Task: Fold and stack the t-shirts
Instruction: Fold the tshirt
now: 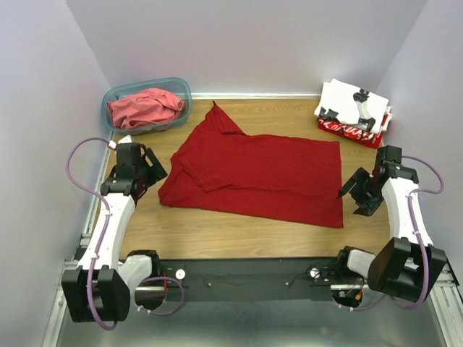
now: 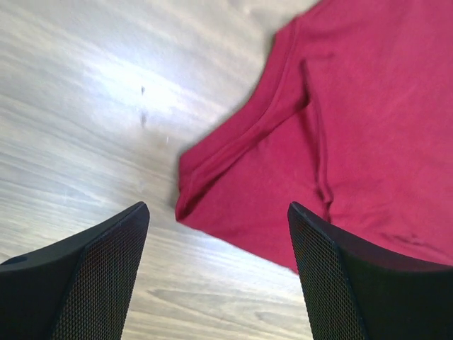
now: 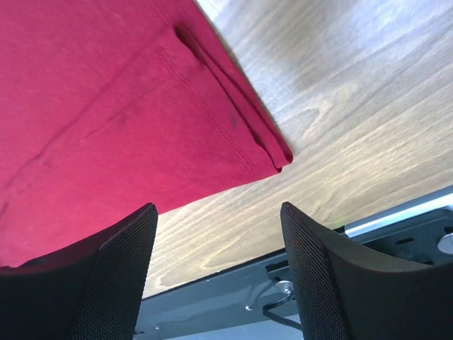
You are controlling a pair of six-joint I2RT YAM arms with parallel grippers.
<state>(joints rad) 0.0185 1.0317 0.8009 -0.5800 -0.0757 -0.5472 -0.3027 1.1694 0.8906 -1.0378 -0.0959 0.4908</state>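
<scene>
A plain deep red t-shirt (image 1: 260,173) lies flat in the middle of the table, folded over lengthwise with one sleeve pointing toward the back. My left gripper (image 1: 160,173) hovers open just off its left edge; the left wrist view shows the shirt's folded corner (image 2: 368,127) ahead of the left gripper (image 2: 218,209), with nothing between the jaws. My right gripper (image 1: 353,199) is open beside the shirt's right edge. In the right wrist view the hem corner (image 3: 106,106) lies beyond the empty right gripper (image 3: 219,207). A coral-red t-shirt (image 1: 145,108) sits crumpled in the tub.
The translucent teal tub (image 1: 181,90) stands at the back left corner. At the back right, a folded white t-shirt with black prints (image 1: 351,101) rests on a folded red one with white lettering (image 1: 347,131). Pale grey walls enclose three sides.
</scene>
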